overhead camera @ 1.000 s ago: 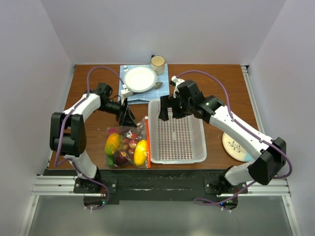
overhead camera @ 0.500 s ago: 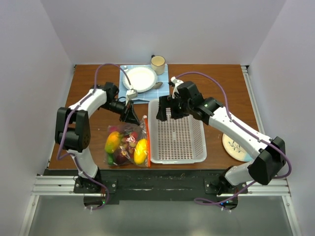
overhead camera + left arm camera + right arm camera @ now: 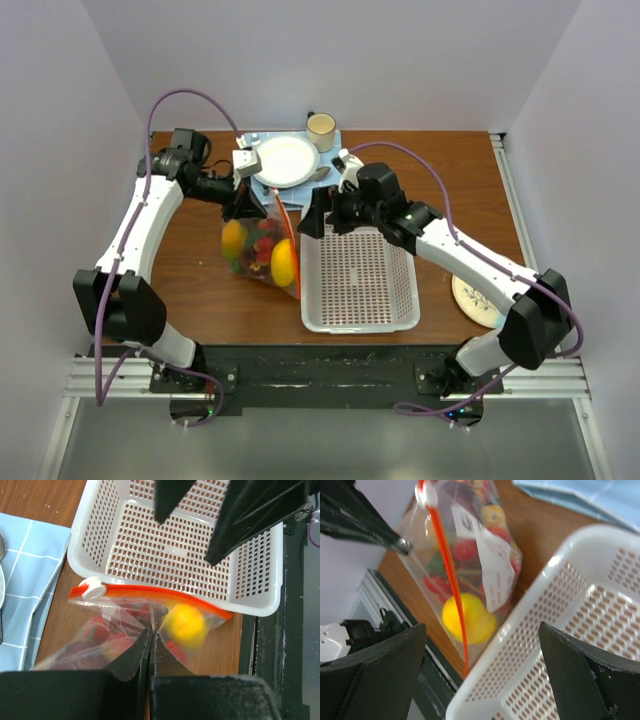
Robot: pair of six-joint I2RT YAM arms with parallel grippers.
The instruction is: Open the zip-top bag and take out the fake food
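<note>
The zip-top bag (image 3: pixel 262 252) hangs tilted beside the basket's left wall, my left gripper (image 3: pixel 245 208) shut on the clear plastic near its top corner. In the left wrist view the jaws (image 3: pixel 151 631) pinch the film below the orange zip strip (image 3: pixel 150 593) and its white slider (image 3: pixel 92 587). The fake food shows inside: a yellow piece (image 3: pixel 284 262), an orange-yellow one (image 3: pixel 234 240), and red pieces (image 3: pixel 262 243). My right gripper (image 3: pixel 325 216) stands open just right of the bag, over the basket's far left corner. Its wrist view shows the strip (image 3: pixel 447 565) and yellow fruit (image 3: pixel 468 618) ahead.
A white perforated basket (image 3: pixel 360 318) lies right of the bag. Behind it are a white plate (image 3: pixel 285 160) on a blue cloth (image 3: pixel 288 196), a spoon, and a cup (image 3: pixel 321 130). A patterned plate (image 3: pixel 470 295) sits under the right arm.
My left gripper shut on the bag's plastic and raised it off the table, carrying it away from the front edge. The right gripper shifted slightly left, still open.
</note>
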